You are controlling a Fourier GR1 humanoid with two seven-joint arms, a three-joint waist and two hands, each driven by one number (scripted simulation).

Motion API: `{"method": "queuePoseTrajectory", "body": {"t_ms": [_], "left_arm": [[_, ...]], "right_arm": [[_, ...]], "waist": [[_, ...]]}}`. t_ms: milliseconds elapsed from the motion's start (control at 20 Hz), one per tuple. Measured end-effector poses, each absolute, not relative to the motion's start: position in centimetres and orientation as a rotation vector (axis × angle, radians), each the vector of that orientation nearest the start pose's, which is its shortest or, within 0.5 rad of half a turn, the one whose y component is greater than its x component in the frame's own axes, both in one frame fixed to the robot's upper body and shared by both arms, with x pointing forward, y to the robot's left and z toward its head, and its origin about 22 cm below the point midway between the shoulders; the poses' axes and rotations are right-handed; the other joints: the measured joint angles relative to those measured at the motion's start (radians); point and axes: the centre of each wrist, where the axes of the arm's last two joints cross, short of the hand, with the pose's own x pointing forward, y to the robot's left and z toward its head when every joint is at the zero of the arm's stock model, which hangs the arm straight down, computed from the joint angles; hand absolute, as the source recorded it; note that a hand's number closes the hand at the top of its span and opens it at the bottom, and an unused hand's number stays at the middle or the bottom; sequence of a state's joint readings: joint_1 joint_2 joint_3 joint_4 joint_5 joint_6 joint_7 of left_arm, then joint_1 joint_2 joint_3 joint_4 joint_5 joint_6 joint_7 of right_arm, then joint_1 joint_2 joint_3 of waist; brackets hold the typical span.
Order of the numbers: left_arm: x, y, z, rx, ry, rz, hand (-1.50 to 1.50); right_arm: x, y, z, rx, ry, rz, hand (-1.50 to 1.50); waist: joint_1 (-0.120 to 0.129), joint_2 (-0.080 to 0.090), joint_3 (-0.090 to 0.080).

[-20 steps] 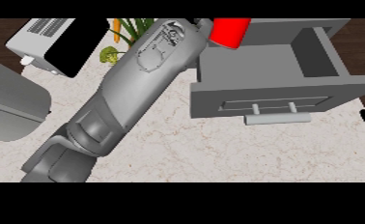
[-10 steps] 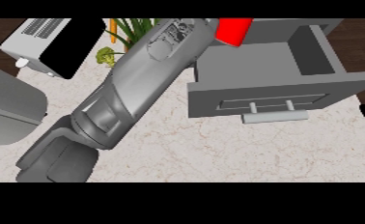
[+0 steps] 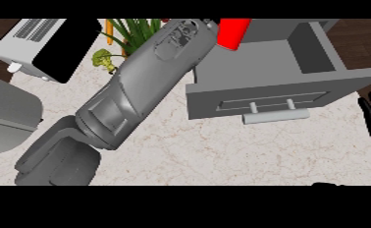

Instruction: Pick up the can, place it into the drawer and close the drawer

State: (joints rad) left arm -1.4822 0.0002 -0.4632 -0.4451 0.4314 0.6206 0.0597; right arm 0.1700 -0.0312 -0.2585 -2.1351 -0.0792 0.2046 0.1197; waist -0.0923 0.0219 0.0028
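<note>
Grey drawer (image 3: 290, 82) pulled open on the table (image 3: 217, 148), inside looks bare. Red can (image 3: 233, 31) at its back-left corner, above the rim. Left forearm (image 3: 145, 84) reaches to the can; hand hidden, fingers cannot tell. Toaster (image 3: 43, 50) far left.

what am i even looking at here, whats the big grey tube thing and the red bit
The camera looks down from a humanoid robot's head onto a kitchen counter. The big grey tube is the robot's left forearm, reaching toward an open grey drawer. The red bit is the can, at the drawer's far edge; the robot hand itself is hidden beyond the forearm, so the grasp cannot be seen. On the left sit a toaster-like appliance and some green vegetables. A dark sliver at bottom right is probably the other hand.
</note>
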Motion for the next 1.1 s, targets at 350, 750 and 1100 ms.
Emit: {"method": "queuePoseTrajectory", "body": {"t_ms": [350, 750, 1100], "left_arm": [[42.8, -1.5, 19.3, 0.229, -1.775, -0.279, 1.5], [43.2, -0.7, 17.6, 0.299, -1.779, -0.281, -1.5], [43.1, -0.5, 16.7, 0.345, -1.775, -0.231, -1.5]], "right_arm": [[18.0, -29.4, 10.9, -0.143, -1.864, 0.022, -1.5], [18.3, -29.1, 11.5, -0.135, -1.879, 0.029, -1.5], [18.5, -29.1, 11.7, -0.13, -1.884, 0.048, -1.5]], "waist": [[-0.019, 0.006, 0.0], [-0.032, 0.009, 0.0], [-0.042, 0.01, 0.0]]}}
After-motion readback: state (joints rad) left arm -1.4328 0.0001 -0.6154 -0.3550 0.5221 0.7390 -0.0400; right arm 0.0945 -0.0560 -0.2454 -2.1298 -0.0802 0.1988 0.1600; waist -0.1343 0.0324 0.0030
